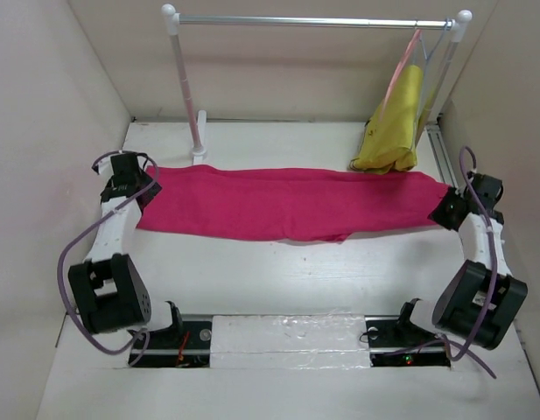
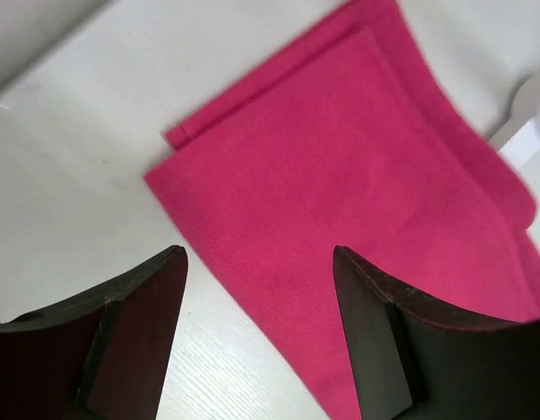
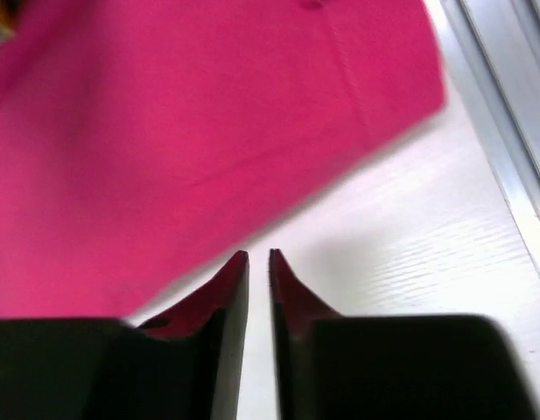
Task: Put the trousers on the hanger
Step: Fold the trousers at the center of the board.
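Observation:
The magenta trousers (image 1: 287,203) lie flat across the table, folded lengthwise. My left gripper (image 1: 145,194) is at their left end. In the left wrist view it (image 2: 259,254) stands open over the cloth's near edge (image 2: 340,175), one finger above the table and one above the cloth, holding nothing. My right gripper (image 1: 445,210) is at the right end. In the right wrist view its fingers (image 3: 259,254) are almost together with nothing between them, just short of the trousers (image 3: 182,131). The salmon-pink hanger (image 1: 401,74) hangs on the rail at the back right.
A clothes rack with a silver rail (image 1: 313,21) and a white post (image 1: 189,96) stands at the back. A mustard-yellow garment (image 1: 396,131) hangs at its right, beside a pale blue-grey hanger (image 1: 436,52). A metal track (image 1: 440,153) runs along the right wall.

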Controlling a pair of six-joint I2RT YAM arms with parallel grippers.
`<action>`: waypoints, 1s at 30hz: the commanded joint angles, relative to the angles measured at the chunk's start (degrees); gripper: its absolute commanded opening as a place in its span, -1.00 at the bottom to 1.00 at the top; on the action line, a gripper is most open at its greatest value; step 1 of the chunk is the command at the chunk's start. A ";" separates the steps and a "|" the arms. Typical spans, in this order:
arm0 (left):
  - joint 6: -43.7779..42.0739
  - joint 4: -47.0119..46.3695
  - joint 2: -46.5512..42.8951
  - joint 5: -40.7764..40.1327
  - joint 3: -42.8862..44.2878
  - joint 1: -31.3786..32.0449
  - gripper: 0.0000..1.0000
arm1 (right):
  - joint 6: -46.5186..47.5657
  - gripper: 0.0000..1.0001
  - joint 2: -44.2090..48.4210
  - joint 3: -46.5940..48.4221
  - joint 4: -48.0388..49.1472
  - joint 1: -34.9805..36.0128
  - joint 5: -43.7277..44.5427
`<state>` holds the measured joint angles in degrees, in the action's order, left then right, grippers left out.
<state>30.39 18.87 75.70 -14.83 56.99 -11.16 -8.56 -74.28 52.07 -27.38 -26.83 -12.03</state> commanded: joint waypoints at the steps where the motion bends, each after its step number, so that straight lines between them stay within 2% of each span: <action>1: 1.95 -0.16 5.94 6.65 0.31 -0.44 0.28 | -2.43 -0.52 1.77 -6.70 8.73 -3.58 -1.84; 2: 2.21 -0.33 8.04 7.00 0.40 -0.44 0.28 | -3.13 0.02 1.34 -7.77 9.44 -4.19 -4.12; 3: 2.74 -0.59 8.93 7.18 0.31 -0.44 0.29 | -3.39 0.25 0.46 -8.56 10.32 -4.98 -6.05; 5: 3.36 -2.43 11.38 7.36 -0.13 -0.44 0.30 | -3.14 0.50 -4.80 -9.18 12.87 -6.91 -12.88; 9: 3.97 -2.00 19.12 10.16 1.45 -0.97 0.28 | -5.06 0.52 -12.81 -9.53 16.99 -7.45 -18.81; 12: 3.97 -2.87 22.99 10.17 1.37 -0.97 0.23 | -6.65 0.52 -16.68 -8.49 20.34 -7.45 -18.46; 13: 3.89 -2.88 23.70 10.26 1.72 -0.97 0.16 | -6.82 0.50 -17.82 -7.87 20.95 -7.45 -18.81; 14: 3.97 -2.88 25.09 10.09 2.07 -0.97 0.08 | -7.00 0.35 -19.74 -7.08 21.13 -7.45 -18.38; 17: 2.74 -2.27 27.64 8.69 4.35 -0.97 -0.61 | -7.61 -0.03 -21.43 -4.53 21.49 -7.45 -16.90; 18: 2.57 -1.31 28.61 7.89 6.44 -0.97 -0.94 | -7.61 -0.13 -21.17 -3.74 21.57 -7.45 -15.93; 19: 2.04 0.01 29.23 6.58 7.42 -0.97 -1.00 | -7.61 -0.29 -20.91 -3.39 22.10 -6.84 -15.31; 20: 1.60 0.46 30.02 5.96 8.21 -0.97 -1.00 | -7.35 -0.61 -20.64 -3.21 22.28 -6.83 -14.95; 23: -0.50 1.16 29.94 2.45 10.33 -0.97 -1.00 | -6.65 -1.00 -19.33 -2.50 21.14 -6.83 -12.33; 30: -0.16 6.34 28.10 -12.49 13.67 -0.97 -1.00 | -3.14 -1.00 -5.98 -2.86 13.32 -6.31 -5.11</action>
<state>31.59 22.02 105.01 -14.33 68.07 -10.79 -14.83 -86.96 47.07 -14.44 -32.77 -24.40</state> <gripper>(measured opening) 0.010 0.048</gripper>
